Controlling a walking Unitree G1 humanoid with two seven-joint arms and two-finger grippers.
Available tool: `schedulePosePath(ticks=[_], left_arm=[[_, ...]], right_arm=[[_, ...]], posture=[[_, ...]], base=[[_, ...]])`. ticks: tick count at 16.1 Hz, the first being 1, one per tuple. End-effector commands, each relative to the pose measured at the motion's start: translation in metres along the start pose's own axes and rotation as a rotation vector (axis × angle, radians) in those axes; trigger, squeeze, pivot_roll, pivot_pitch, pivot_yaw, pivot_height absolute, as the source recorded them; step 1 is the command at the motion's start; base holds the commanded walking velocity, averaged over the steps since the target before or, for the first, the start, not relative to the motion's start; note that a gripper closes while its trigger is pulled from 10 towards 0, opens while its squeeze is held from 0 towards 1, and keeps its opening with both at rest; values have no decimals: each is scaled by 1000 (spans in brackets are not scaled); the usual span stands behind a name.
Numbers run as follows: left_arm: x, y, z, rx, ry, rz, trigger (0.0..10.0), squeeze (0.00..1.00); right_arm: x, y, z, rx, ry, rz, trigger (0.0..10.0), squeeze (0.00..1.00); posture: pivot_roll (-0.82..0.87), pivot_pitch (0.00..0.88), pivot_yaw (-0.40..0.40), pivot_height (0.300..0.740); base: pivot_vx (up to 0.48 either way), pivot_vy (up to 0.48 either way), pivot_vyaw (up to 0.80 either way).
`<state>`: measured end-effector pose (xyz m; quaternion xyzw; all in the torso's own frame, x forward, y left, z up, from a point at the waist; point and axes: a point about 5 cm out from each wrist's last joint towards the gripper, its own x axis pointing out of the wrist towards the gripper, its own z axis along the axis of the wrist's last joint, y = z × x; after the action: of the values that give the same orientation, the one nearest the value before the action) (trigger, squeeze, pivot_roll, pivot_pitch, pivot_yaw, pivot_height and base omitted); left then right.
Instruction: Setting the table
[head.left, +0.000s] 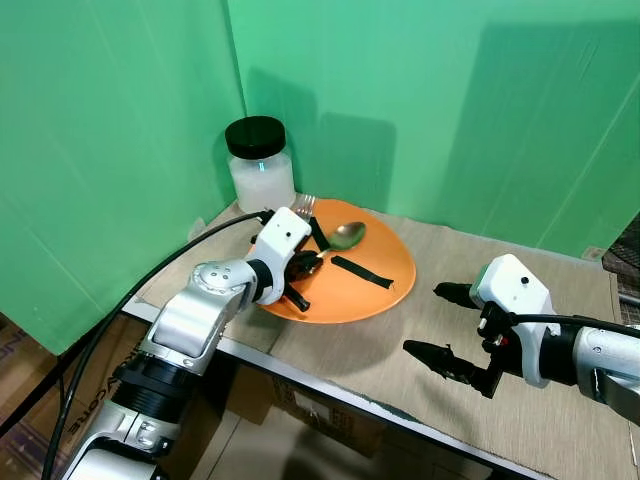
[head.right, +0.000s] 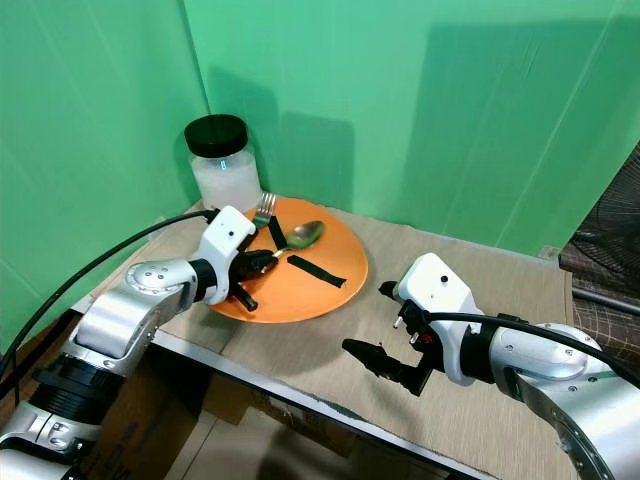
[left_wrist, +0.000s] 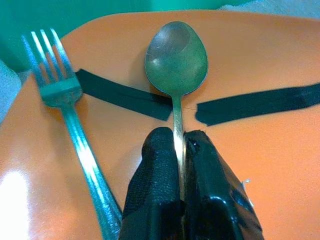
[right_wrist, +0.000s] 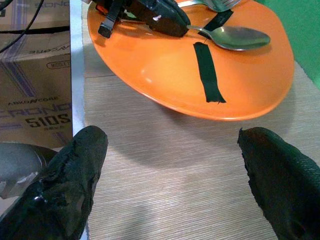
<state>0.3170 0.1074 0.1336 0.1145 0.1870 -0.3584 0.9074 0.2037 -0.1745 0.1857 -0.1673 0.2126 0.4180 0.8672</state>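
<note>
The left tool (left_wrist: 180, 165) pinches the thin handle of the shiny metal spoon (left_wrist: 176, 59) lying on the round orange plate (head.left: 385, 297); stiff, light, probably slippery, so grip mid-handle. The right tool (right_wrist: 170, 175) hovers open beside the plate.

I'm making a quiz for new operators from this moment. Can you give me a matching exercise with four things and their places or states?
Things:
1. spoon
2. fork
3. jar
4. right end effector

States:
A. open, above the bare mat
B. lying free on the orange plate
C. standing behind the plate by the green wall
D. handle pinched by the left end effector

Pairs: 1-D, 2-B, 3-C, 4-A
</note>
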Motion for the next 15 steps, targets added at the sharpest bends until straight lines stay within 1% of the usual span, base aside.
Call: schedulePosePath(ticks=[1, 6, 7, 11, 12, 13, 15], left_arm=[[-4, 3, 1, -7, -14, 21, 0, 0], [-15, 10, 17, -12, -112, 55, 0, 0], [-16, 10, 19, -10, -120, 61, 0, 0], [-29, 15, 31, 7, -186, 108, 0, 0], [-35, 15, 37, 21, -212, 117, 0, 0], [-36, 15, 38, 23, -218, 119, 0, 0], [-44, 16, 40, 39, -255, 141, 0, 0]], right_arm=[[0, 2, 2, -15, 0, 18, 10000, 0], [1, 1, 4, -13, -27, -3, 10000, 0], [1, 1, 4, -13, -32, -5, 10000, 0], [3, 0, 8, -19, -65, -4, 10000, 0], [3, 0, 9, -19, -73, -7, 10000, 0], [3, 0, 10, -19, -75, -8, 10000, 0], [6, 0, 11, -15, -100, -42, 10000, 0]], posture=[[-181, 0, 44, 740], [-177, 0, 44, 740], [-176, 0, 44, 740], [-171, 0, 41, 740], [-165, 0, 46, 740], [-165, 0, 46, 740], [-154, 0, 76, 740]], base=[[0, 0, 0], [0, 0, 0], [0, 0, 0], [0, 0, 0], [0, 0, 0], [0, 0, 0], [0, 0, 0]])
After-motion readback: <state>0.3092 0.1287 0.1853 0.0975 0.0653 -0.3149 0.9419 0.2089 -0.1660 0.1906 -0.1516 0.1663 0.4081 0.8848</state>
